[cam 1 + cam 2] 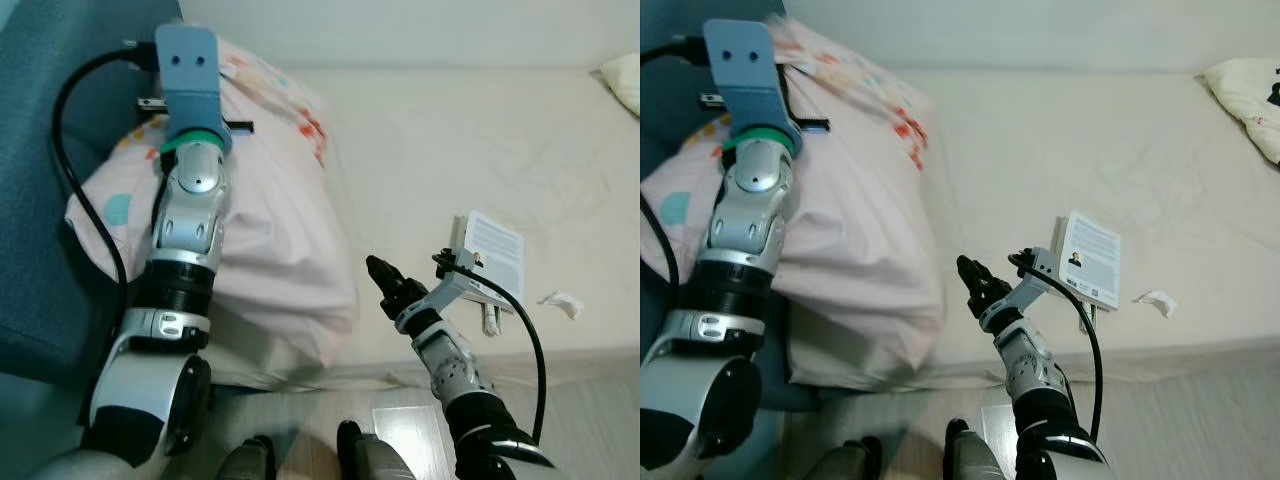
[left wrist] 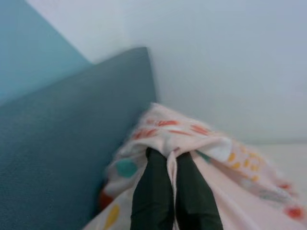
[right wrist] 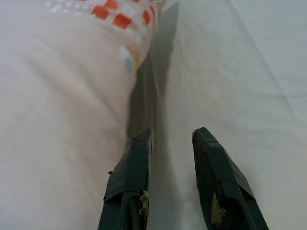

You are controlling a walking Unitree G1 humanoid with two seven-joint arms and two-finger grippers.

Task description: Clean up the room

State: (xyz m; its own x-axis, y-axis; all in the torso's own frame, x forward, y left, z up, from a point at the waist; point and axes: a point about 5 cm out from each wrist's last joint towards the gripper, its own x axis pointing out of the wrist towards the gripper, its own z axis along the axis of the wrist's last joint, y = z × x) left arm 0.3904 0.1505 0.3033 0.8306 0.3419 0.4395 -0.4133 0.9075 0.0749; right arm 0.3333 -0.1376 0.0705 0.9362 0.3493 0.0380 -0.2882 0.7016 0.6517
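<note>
**Left gripper pinching the pillow by the headboard**

No bin, box or basket is in view; the things lie loose on the bed [image 1: 470,130].

The pillow [image 1: 270,260], pale pink with coloured dots and orange marks near its far end, lies along the bed's left side. Its left flank presses against the blue headboard [image 1: 40,200], and its near end bulges past the mattress's front edge. The left gripper [image 2: 173,165] reaches to the pillow's far corner; its two black fingers are pressed together with a fold of the pillow's fabric caught between them, right where pillow meets headboard under the white wall [image 2: 230,57].

The right gripper [image 3: 171,136] hovers low over the sheet just beside the pillow's right edge, near the bed's front edge. Its fingers stand apart, holding nothing; one finger is close against the shadowed gap under the pillow.

A book [image 1: 1090,258] lies near the front edge, just right of the right arm, and a small crumpled scrap [image 1: 1157,300] of white paper sits beside it, further right. A second, cream pillow [image 1: 1248,90] pokes in at the far right corner.

The wide middle and far part of the sheet is open, only lightly wrinkled. Below the front edge is pale wooden floor [image 1: 580,420].
</note>
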